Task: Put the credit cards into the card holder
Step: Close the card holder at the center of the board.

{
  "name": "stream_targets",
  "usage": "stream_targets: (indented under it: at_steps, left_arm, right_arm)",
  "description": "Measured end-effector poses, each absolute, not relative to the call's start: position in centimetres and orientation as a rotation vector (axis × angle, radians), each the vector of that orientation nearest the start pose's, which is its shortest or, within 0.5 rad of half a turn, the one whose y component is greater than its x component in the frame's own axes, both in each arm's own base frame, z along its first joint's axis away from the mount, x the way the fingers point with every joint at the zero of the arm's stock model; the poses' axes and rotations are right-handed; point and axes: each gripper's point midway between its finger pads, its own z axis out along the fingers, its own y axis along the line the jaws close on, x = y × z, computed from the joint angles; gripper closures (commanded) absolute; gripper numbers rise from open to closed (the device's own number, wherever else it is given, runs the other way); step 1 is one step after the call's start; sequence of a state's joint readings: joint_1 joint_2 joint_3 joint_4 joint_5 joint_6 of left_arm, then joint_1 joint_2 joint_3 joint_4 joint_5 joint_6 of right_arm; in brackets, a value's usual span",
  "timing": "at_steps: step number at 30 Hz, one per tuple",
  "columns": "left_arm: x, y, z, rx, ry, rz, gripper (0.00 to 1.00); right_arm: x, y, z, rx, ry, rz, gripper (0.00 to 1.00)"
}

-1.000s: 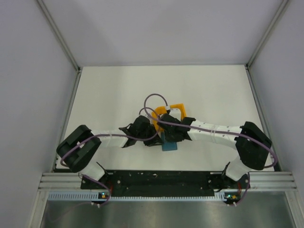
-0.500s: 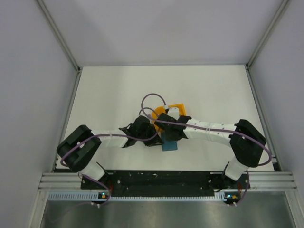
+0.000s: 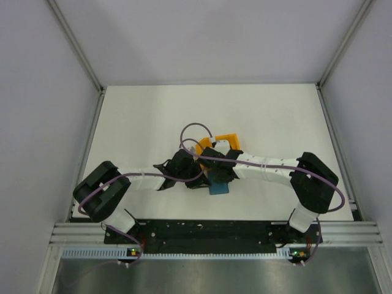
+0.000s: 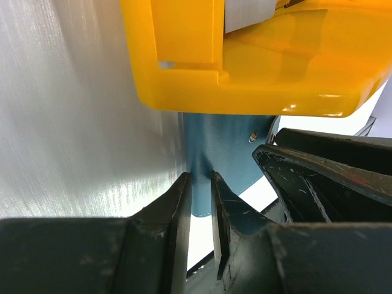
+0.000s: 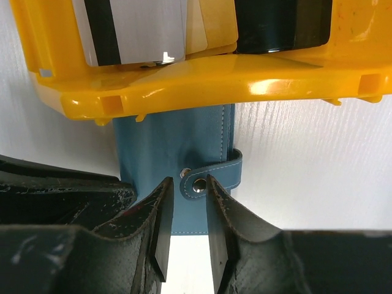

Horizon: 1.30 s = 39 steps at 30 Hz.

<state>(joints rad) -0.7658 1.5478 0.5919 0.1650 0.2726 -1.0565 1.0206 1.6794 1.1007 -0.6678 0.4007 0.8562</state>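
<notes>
The teal-blue card holder (image 3: 218,188) lies flat on the table, its far end tucked under the orange tray (image 3: 229,137). In the left wrist view my left gripper (image 4: 201,184) is slightly open at the card holder's (image 4: 223,144) left edge. In the right wrist view my right gripper (image 5: 188,184) hangs over the card holder (image 5: 150,153). Its jaws stand narrowly apart on either side of the snap strap (image 5: 211,174), not pinching it. The credit cards lie in the tray (image 5: 202,82): a white one with a black stripe (image 5: 131,30), a pale yellowish one (image 5: 211,24) and a dark one (image 5: 282,24).
Both wrists crowd together at the table's middle, just in front of the tray (image 4: 245,73). A purple cable (image 3: 196,131) loops above the grippers. White side walls and metal rails border the table.
The right arm has shifted left and slightly forward, and its jaws have narrowed around the strap. The left arm and the card holder have stayed put.
</notes>
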Motion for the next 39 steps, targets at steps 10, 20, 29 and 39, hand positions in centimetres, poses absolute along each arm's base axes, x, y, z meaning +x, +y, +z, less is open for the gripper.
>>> stream_targets:
  at_steps: [10,20,29,39]
  left_arm:
    - [19.79,-30.43,3.15,-0.237,2.655,-1.088,0.77]
    - [19.79,-30.44,3.16,-0.237,2.654,-1.088,0.77]
    - [19.74,-30.48,3.19,-0.235,2.656,-1.092,0.77]
    - [19.68,-30.5,3.22,-0.233,2.657,-1.096,0.77]
  right_arm:
    - [21.24,26.59,4.83,-0.127,2.622,0.011,0.63]
    - [21.09,26.53,4.83,-0.148,2.615,-0.003,0.62]
    - [21.02,26.34,4.47,-0.15,2.609,-0.035,0.74]
    - [21.12,25.87,4.5,-0.148,2.601,-0.064,0.93]
